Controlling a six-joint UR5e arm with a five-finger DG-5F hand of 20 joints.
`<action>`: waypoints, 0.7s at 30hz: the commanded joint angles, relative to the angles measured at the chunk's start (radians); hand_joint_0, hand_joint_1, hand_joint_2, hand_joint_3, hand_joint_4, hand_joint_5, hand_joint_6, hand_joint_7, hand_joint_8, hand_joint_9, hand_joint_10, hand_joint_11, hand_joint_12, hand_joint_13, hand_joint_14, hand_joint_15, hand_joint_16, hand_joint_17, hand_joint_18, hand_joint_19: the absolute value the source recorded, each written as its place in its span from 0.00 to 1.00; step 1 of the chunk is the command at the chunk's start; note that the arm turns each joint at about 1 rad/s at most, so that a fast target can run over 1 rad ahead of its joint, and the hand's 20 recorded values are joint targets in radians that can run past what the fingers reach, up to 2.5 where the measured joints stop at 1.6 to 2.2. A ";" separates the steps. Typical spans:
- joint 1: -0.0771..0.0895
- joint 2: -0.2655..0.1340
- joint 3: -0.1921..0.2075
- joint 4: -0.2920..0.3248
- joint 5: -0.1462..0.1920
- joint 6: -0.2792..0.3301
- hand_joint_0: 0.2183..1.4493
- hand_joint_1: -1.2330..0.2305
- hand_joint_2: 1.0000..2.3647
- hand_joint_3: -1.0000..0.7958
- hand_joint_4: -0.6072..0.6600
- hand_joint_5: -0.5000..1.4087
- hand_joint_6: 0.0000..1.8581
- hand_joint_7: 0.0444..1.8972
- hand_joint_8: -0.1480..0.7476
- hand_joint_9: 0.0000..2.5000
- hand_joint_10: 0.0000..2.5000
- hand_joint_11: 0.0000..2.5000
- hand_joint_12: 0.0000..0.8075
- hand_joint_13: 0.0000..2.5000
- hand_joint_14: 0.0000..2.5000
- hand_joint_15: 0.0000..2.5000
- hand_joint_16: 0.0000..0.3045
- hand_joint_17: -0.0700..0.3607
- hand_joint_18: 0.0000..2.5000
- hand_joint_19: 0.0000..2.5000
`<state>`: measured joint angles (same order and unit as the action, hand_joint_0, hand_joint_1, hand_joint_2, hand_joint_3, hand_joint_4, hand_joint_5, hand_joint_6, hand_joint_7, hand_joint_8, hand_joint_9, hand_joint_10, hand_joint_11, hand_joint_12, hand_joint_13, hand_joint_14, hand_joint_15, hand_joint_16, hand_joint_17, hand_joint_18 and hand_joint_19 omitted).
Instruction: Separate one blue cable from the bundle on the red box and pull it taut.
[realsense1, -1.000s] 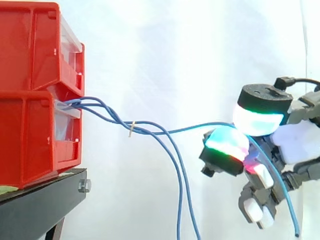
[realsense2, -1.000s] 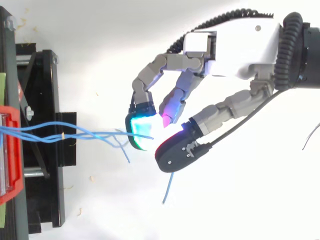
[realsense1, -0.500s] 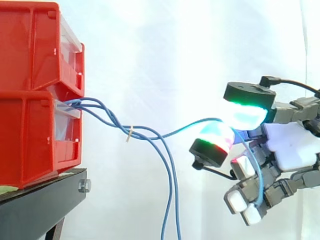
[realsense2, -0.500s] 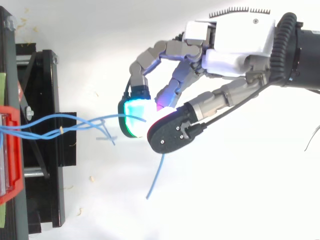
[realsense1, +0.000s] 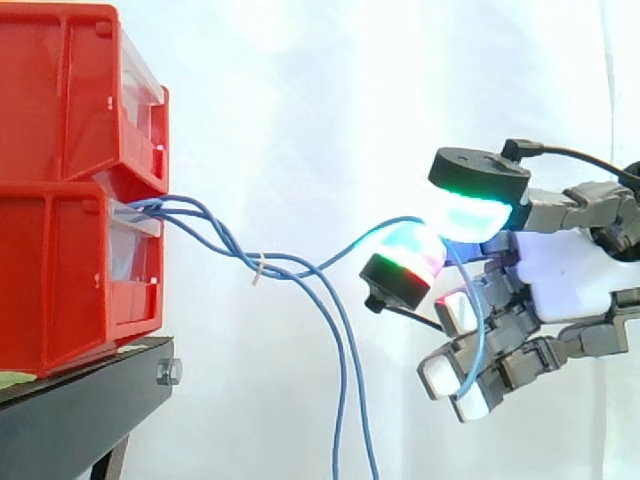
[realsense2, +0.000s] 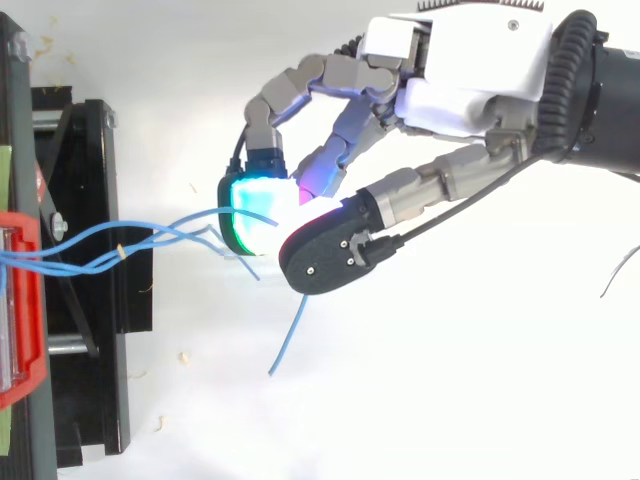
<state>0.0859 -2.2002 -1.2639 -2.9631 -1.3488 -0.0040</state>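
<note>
As the hand (realsense1: 560, 290) pinches 1 blue cable (realsense2: 288, 335), bundle (realsense1: 260, 265) hanging from red bins (realsense1: 60, 250).

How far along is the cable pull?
Done: one blue cable is split from the bundle and pinched between the pads of the robot hand. In hand: the cable arcs slack from the tie up to the pads. Left: pulling it taut, away from the red box.
</note>
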 joint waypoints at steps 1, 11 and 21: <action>0.000 -0.001 0.000 0.010 0.000 -0.004 0.31 0.26 0.01 0.49 0.40 0.25 0.48 0.52 0.38 0.45 0.01 0.15 0.42 0.33 0.01 0.18 0.17 0.43 0.26 0.20; 0.000 -0.001 0.000 0.010 0.000 -0.005 0.31 0.26 0.01 0.49 0.39 0.25 0.48 0.51 0.39 0.45 0.01 0.16 0.42 0.33 0.01 0.18 0.17 0.43 0.26 0.20; 0.000 0.001 0.000 0.010 0.000 -0.004 0.31 0.27 0.01 0.48 0.39 0.25 0.49 0.50 0.39 0.46 0.01 0.16 0.42 0.34 0.01 0.19 0.16 0.42 0.27 0.20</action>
<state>0.0859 -2.2000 -1.2640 -2.9537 -1.3484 -0.0078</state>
